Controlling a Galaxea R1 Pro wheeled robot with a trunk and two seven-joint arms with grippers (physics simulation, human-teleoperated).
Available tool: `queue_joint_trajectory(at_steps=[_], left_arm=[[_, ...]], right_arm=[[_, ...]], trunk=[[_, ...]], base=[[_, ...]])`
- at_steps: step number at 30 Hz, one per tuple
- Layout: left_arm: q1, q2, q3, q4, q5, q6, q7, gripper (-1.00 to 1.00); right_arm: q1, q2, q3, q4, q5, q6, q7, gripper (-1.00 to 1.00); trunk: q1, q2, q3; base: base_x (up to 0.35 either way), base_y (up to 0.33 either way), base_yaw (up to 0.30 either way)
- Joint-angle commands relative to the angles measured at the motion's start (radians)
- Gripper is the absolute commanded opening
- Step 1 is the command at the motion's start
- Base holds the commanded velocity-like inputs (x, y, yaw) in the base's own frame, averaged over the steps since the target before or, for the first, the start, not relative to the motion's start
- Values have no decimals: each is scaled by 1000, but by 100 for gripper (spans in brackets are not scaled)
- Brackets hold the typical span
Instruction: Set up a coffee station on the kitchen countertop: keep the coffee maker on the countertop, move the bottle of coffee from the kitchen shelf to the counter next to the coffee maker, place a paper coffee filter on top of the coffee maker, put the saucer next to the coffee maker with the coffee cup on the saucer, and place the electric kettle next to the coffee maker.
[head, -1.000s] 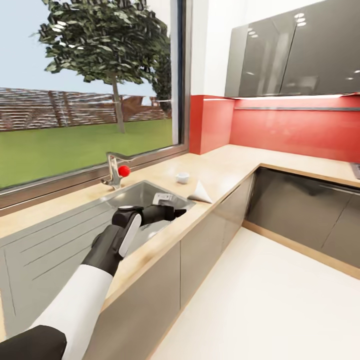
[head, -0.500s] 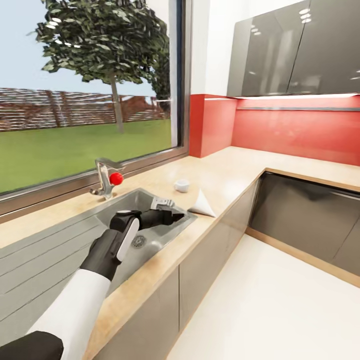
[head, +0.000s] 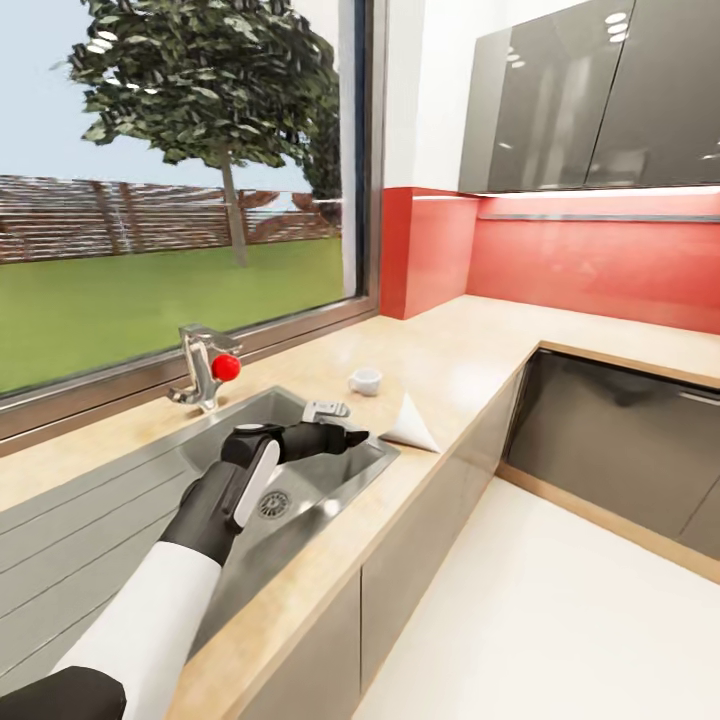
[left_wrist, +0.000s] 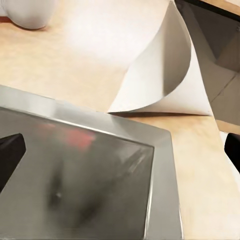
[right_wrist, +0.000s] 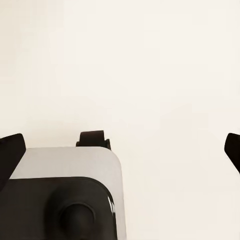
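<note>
Here, left gripper (head: 345, 437) spread open over steel sink (head: 375, 462), paper coffee filter (head: 412, 424) beside, right gripper spread open too.

I am looking at the kitchen countertop (head: 470, 345), a light wood-grain slab that is running under the window and turning the corner along the red wall. A steel sink (head: 352, 478) is sitting sunk into it, with a ribbed drainboard beside the basin and a tap (head: 203, 372) with a red knob standing on the window side. Past the sink, the coffee cup (head: 365, 381) is standing upright on the bare wood. The paper coffee filter (head: 410, 424) is lying on its side just beyond the sink's corner, near the counter's front edge and apart from the cup.
</note>
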Motion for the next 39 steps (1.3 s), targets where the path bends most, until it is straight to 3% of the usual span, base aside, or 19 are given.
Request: queue_joint_trajectory(at_steps=[1, 12, 33, 34, 36, 39], left_arm=[[-1, 0, 0, -1, 5, 7, 1, 100], [-1, -3, 1, -1, 7, 7, -1, 100], [20, -6, -35, 1, 7, 9, -8, 100], [21, -5, -40, 1, 8, 10, -9, 100], [22, -2, -88, 1, 10, 11, -10, 100], [22, -1, -106, 1, 13, 11, -10, 100]], right_arm=[[-1, 1, -6, 1, 10, -3, 0, 100], [-1, 1, -6, 1, 10, -3, 0, 100], [-1, 1, -6, 1, 10, -3, 0, 100], [-1, 1, -6, 1, 10, -3, 0, 100], [-1, 1, -6, 1, 10, -3, 0, 100], [-1, 1, -6, 1, 10, -3, 0, 100]], trunk=[[0, 0, -1], [0, 0, -1], [0, 0, -1], [0, 0, -1], [0, 0, -1], [0, 0, -1]], base=[[171, -110, 0], [209, -151, 0], [12, -8, 0], [0, 0, 0], [0, 0, 0], [0, 0, 0]])
